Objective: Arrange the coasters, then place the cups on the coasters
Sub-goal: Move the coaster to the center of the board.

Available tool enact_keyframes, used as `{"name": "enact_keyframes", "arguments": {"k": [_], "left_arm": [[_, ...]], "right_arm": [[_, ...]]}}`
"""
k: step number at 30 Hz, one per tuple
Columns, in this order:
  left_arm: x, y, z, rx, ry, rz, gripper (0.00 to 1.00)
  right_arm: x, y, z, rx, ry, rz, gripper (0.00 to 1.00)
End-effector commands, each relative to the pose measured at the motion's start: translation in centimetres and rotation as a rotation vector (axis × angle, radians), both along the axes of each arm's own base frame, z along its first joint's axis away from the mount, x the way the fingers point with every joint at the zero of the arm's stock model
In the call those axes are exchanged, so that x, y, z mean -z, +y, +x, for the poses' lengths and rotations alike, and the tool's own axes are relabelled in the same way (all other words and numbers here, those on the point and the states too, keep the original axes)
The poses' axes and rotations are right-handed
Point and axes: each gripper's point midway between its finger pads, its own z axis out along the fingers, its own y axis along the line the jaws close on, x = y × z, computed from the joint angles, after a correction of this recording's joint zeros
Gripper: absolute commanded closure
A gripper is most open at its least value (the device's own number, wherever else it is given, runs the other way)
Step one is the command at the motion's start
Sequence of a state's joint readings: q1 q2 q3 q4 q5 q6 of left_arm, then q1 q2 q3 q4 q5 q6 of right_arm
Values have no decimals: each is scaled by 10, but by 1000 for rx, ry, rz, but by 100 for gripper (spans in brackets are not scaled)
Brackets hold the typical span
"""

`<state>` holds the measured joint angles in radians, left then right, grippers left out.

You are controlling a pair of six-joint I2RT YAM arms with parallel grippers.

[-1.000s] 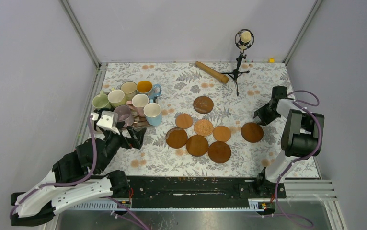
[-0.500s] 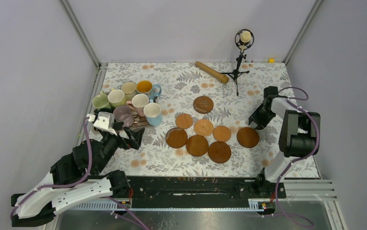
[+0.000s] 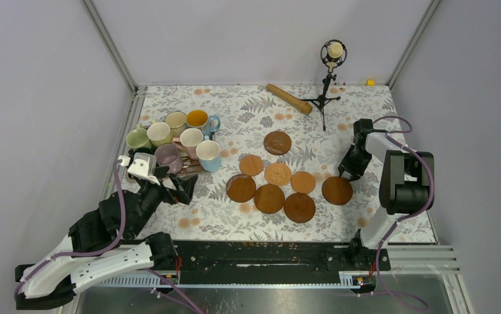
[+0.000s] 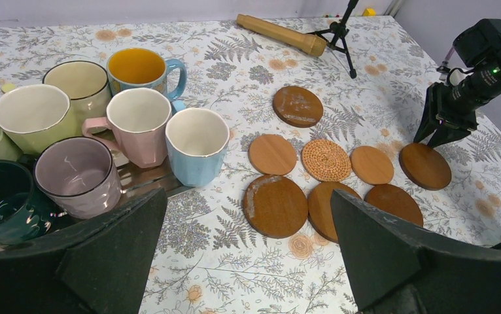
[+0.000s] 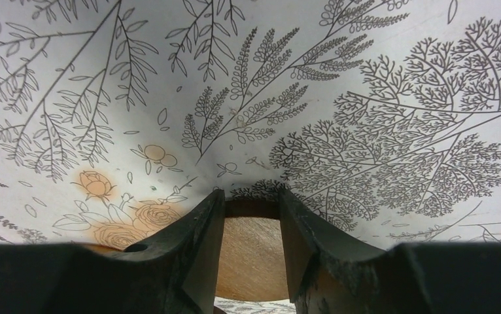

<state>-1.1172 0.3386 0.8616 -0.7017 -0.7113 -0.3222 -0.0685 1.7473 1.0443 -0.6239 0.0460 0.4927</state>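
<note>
**Right gripper on the outlying coaster: place it, don't shove it**

Right gripper (image 3: 348, 174): jaws drawn nearly together, tips down on the far edge of the rightmost coaster (image 3: 337, 190). Nipping the rim or only pressing, can't tell. That coaster lies flat, right of centre, near the small tan coaster (image 3: 303, 182) but not touching it.

My call: press lightly, leave that gap, lift straight up so nothing skids.

Left gripper (image 4: 248, 261) is spread wide and empty, near the cups (image 4: 137, 121) at upper left of the desk (image 3: 248, 104).
</note>
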Motion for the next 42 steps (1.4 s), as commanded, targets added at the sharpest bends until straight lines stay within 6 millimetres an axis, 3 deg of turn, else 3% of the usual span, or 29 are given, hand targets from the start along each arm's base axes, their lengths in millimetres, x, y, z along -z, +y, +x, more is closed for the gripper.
{"name": "enact_keyframes", "arguments": {"k": [1, 5, 10, 17, 34, 42], "left_arm": [[-10, -1, 0, 1, -25, -49, 1], [-10, -2, 1, 3, -23, -47, 1], [-9, -3, 1, 3, -21, -42, 1], [-9, -1, 1, -4, -23, -45, 2], [-9, -2, 0, 5, -21, -43, 1], [-10, -3, 0, 11, -22, -50, 2]], "right_arm": [[0, -5, -25, -65, 78, -63, 57], [-9, -10, -30, -70, 86, -89, 57], [-28, 1, -3, -37, -19, -41, 57], [-15, 5, 8, -76, 25, -59, 58], [-2, 10, -27, -220, 131, -148, 58], [-9, 18, -43, -295, 121, -148, 58]]}}
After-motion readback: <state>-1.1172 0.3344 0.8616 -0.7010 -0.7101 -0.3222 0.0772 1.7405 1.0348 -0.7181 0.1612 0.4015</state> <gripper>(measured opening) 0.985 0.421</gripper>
